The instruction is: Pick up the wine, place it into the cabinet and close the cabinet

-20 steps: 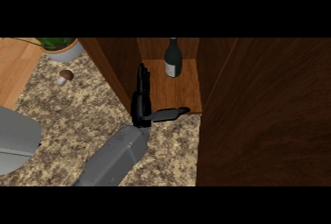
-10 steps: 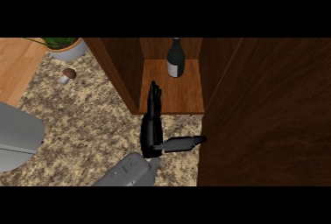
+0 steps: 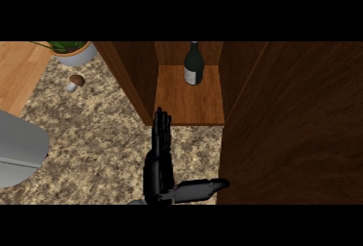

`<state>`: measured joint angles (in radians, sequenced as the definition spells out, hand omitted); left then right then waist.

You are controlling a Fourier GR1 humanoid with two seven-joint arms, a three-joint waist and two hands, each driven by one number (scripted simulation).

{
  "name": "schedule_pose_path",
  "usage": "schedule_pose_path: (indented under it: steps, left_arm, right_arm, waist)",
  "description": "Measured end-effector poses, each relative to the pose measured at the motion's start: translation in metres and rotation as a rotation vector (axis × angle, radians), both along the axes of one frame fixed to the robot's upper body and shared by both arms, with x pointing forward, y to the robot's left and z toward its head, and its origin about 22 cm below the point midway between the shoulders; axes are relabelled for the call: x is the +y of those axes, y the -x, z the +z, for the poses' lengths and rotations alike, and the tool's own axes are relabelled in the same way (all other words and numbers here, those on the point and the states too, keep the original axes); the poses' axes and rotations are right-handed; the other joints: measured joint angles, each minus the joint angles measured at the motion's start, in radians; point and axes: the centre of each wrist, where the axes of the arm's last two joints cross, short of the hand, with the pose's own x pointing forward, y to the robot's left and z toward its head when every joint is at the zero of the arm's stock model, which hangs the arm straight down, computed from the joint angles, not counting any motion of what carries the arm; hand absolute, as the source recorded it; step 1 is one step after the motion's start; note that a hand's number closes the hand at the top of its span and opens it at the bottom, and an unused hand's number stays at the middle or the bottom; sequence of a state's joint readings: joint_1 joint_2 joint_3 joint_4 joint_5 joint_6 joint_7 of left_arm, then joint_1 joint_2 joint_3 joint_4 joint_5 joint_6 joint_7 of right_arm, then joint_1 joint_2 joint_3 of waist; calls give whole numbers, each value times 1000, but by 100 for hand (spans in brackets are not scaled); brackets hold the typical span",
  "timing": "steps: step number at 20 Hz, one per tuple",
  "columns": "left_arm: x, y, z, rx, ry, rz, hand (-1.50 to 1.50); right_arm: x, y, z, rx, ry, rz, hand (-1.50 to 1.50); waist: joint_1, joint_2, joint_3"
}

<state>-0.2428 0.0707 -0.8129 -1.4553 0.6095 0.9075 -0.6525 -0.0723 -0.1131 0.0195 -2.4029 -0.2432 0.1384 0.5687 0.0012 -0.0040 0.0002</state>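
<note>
The right hand sat at lower centre, empty, fingers straight and pointing up-frame. The wine stood upright inside the cabinet, upper centre. The open door lay just right of the hand.

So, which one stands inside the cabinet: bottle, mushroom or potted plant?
The wine bottle, upright on the cabinet shelf; the mushroom and the potted plant sit outside on the speckled counter.
</note>
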Motion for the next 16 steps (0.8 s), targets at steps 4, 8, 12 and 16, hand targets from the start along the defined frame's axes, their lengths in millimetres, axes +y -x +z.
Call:
schedule_pose_path:
  steps: [4, 8, 12, 16]
  left_arm:
    - [7, 25, 9, -10, 16, 17, -150]
    - [22, 49, 21, -31, 30, 0, -150]
    - [35, 67, 25, -39, 23, -30, -150]
    - [60, 76, 31, -44, 11, -67, -150]
  right_arm:
    - [-1, 1, -2, 7, 10, 2, -150]
    - [-6, 2, -2, 7, 42, 5, -150]
    - [0, 3, -6, 38, 49, 57, 150]
    - [1, 4, -8, 57, 97, 102, 150]
  waist:
    - [0, 0, 0]
    - [0, 0, 0]
    - [-1, 0, 0]
    - [-2, 0, 0]
